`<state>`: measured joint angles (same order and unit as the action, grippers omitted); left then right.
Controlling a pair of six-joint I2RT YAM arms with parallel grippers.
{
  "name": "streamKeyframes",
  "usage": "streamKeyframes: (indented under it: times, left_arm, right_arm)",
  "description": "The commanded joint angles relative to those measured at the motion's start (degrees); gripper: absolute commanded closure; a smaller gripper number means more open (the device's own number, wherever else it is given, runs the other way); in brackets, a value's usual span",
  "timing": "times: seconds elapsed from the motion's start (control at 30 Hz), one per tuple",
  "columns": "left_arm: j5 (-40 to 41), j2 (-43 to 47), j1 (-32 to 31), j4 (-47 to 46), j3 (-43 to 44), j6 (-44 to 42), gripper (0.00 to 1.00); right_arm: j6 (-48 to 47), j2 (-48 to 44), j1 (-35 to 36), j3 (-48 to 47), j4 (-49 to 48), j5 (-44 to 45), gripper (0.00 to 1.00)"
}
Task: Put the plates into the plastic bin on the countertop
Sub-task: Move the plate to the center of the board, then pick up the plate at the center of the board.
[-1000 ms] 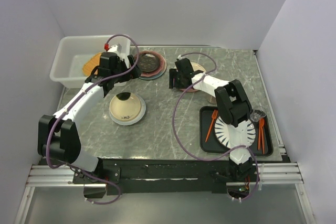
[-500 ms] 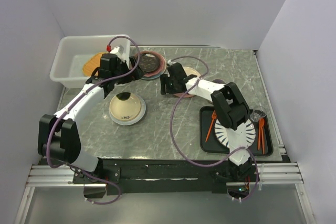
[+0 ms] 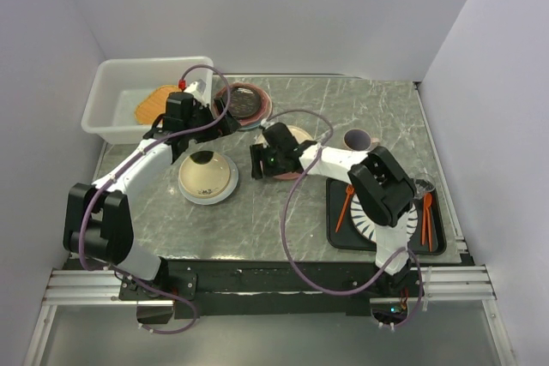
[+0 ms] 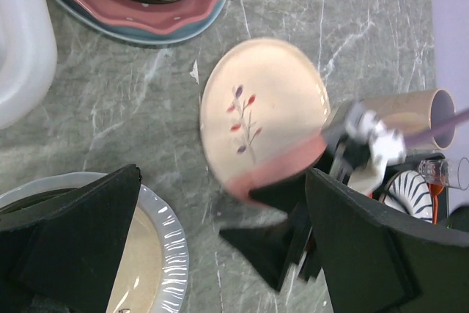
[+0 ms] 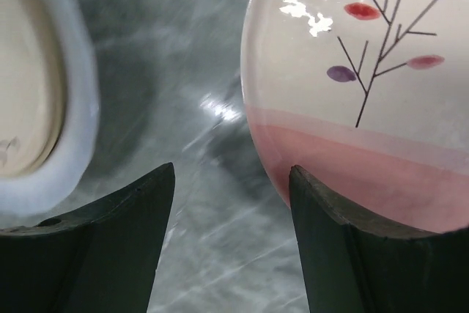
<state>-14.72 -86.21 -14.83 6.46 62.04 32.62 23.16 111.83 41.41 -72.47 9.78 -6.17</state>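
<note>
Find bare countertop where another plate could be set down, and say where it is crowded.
Bare: far right corner behind the cup; near strip between the tan plate and the black tray. Crowded: from the plastic bin to the pink plate.

Glossy pink plate (image 4: 264,108), polished marble-look countertop (image 4: 352,20), translucent plastic bin (image 3: 141,63)
</note>
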Motion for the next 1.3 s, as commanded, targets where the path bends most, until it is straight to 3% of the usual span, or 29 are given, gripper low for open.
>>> streamKeyframes:
  times: [0.0, 0.37, 0.6, 0.83, 1.27]
  left_arm:
    - [-1.9, -0.5, -0.1, -3.2, -0.1, 0.6, 0.01]
    - [-4.4, -3.1, -0.5, -3.2, -0.1, -1.2, 0.01]
    - [-5.0, -7.9, -3.1, -1.7, 2.4, -3.2, 0.01]
    - [-4.4, -14.5, -6.3, -1.2, 4.4, -2.9, 0.01]
    - [-1.9, -18.3, -7.9, -0.8, 5.5, -2.3, 0.01]
  right_arm:
    - [3.6, -2.2, 5.0, 4.3, 6.0, -3.8, 0.29]
    - [8.5, -23.6, 1.2, 16.9, -2.0, 8.1, 0.21]
    - [11.0, -34.0, -8.5, 28.8, -8.2, 4.6, 0.18]
    - [13.0, -31.4, -12.1, 31.9, -11.2, 2.6, 0.19]
    - [16.4, -24.2, -17.3, 34.3, -22.8, 0.9, 0.23]
